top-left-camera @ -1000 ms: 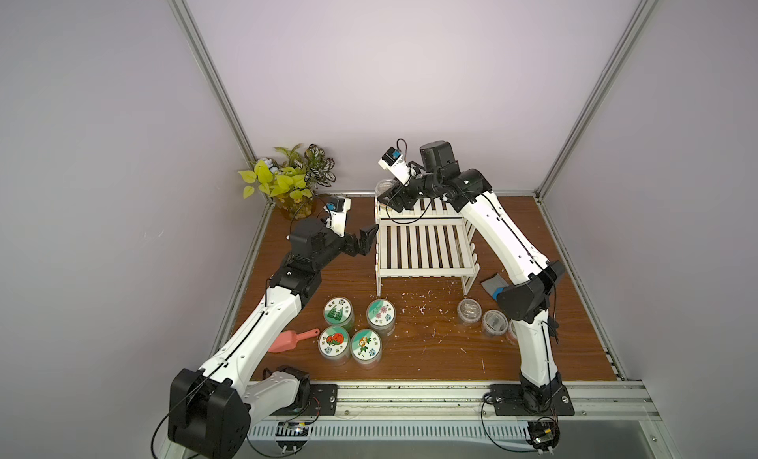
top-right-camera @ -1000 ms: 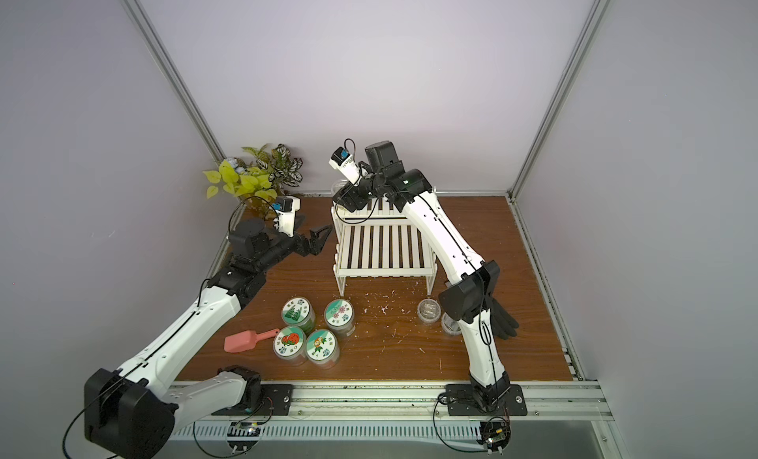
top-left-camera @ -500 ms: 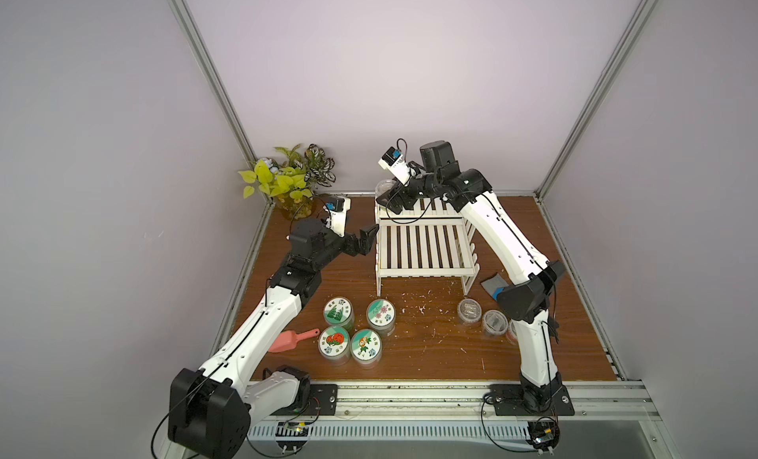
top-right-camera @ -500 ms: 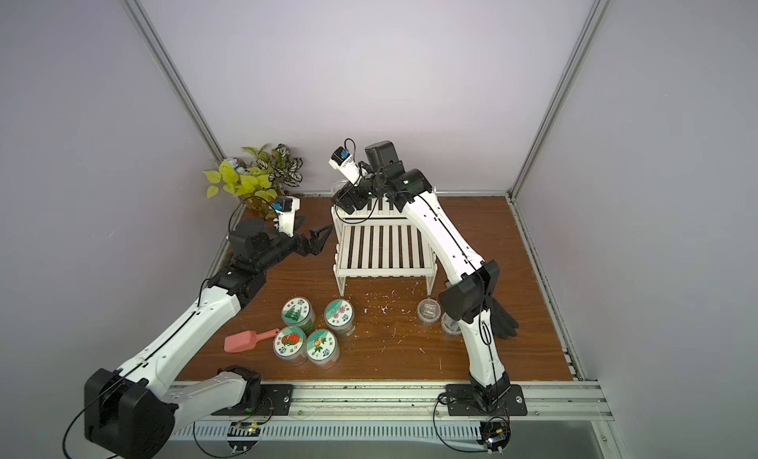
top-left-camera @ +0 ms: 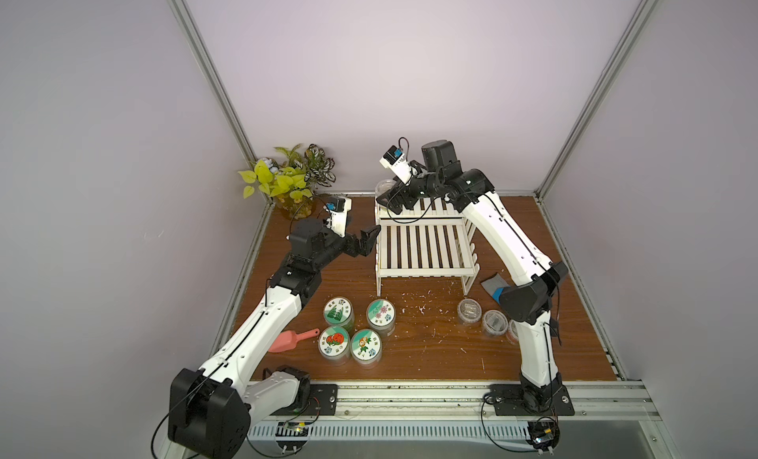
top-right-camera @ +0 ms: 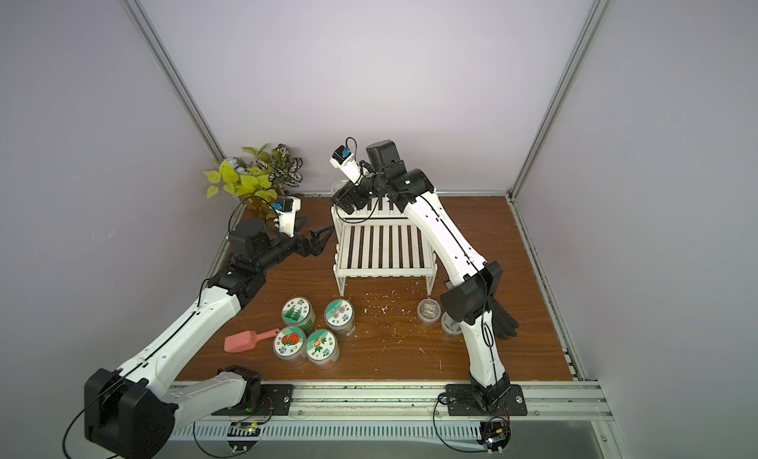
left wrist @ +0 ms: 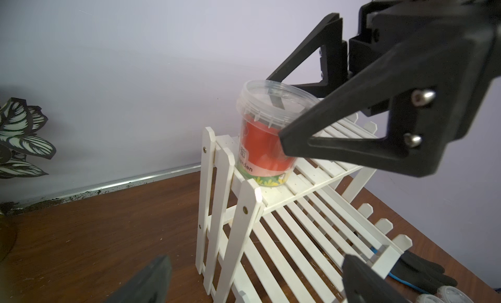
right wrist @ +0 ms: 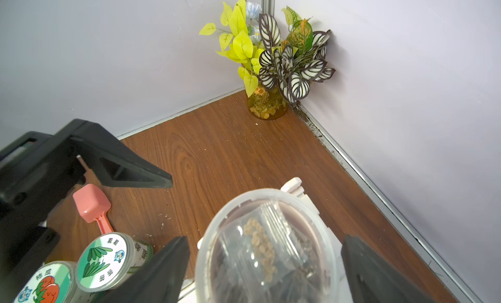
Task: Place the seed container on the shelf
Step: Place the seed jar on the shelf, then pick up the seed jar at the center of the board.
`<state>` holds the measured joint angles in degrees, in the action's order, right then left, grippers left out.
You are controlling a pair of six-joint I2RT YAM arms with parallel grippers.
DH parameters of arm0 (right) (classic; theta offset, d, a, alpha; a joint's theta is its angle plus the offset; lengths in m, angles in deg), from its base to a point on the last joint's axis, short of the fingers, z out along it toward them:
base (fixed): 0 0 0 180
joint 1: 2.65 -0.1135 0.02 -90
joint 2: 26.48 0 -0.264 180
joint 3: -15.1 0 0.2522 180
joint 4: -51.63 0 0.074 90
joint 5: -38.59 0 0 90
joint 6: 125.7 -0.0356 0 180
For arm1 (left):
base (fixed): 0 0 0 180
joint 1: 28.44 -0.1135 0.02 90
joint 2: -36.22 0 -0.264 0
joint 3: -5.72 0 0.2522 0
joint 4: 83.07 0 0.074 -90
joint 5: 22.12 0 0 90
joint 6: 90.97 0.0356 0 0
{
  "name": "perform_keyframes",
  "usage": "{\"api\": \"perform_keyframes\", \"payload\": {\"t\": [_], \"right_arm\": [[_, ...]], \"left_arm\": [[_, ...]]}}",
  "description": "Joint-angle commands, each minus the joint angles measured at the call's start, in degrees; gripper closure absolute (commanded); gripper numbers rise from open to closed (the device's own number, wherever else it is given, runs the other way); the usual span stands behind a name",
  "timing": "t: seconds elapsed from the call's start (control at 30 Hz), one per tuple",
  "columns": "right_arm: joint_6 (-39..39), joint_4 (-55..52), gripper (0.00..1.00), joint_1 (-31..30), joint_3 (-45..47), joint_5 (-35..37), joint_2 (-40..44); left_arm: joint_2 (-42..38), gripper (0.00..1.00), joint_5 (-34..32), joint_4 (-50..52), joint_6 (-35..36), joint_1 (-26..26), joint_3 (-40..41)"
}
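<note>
The seed container (left wrist: 268, 136) is a clear lidded tub with a red label. It stands upright on the top tier of the white slatted shelf (top-left-camera: 422, 247), at its back left corner. My right gripper (right wrist: 265, 242) is open around the tub, one finger on each side with a gap to its wall. A seed bag shows through the lid (right wrist: 260, 234). In both top views the right gripper (top-left-camera: 387, 200) (top-right-camera: 344, 200) reaches over the shelf's back tier. My left gripper (top-left-camera: 365, 241) hangs open just left of the shelf (left wrist: 298, 220), holding nothing.
Several lidded seed jars (top-left-camera: 357, 329) and a pink scoop (top-left-camera: 293, 340) lie in front of the shelf on the left. Small clear tubs (top-left-camera: 482, 315) and a black glove (top-right-camera: 502, 323) lie front right. A potted plant (top-left-camera: 291, 182) fills the back left corner.
My right gripper's jaws have spread wide, letting go of the seed container on the top tier. The left arm has stayed still.
</note>
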<state>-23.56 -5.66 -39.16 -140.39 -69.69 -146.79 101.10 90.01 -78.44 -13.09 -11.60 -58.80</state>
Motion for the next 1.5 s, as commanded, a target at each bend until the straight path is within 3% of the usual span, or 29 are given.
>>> {"api": "perform_keyframes", "payload": {"t": [0.0,0.43,0.73,0.97,1.17,1.47], "right_arm": [[-1.4,2.8,0.04,0.3,0.7,-0.3,5.3],[-2.8,5.4,0.03,0.2,5.8,-0.3,9.5],[-5.1,6.5,0.04,0.2,10.9,3.5,13.6],[-8.1,17.6,0.02,0.2,31.1,6.2,26.5],[-12.9,27.4,0.02,0.3,51.8,9.2,41.3],[-19.7,28.7,0.01,0.3,73.6,19.5,57.8]], "left_arm": [[0.0,0.00,1.6,-0.5,-0.4,-0.5,-1.7],[-1.0,0.00,2.8,1.0,0.1,-0.5,-1.6],[-2.0,0.00,5.3,1.2,-0.6,-0.4,-0.6],[-9.4,0.00,7.6,-4.9,-1.4,1.7,9.5],[-13.8,0.00,6.6,-9.3,-2.3,8.2,16.0],[-15.7,0.00,6.8,-13.4,-4.8,11.5,21.1]]}}
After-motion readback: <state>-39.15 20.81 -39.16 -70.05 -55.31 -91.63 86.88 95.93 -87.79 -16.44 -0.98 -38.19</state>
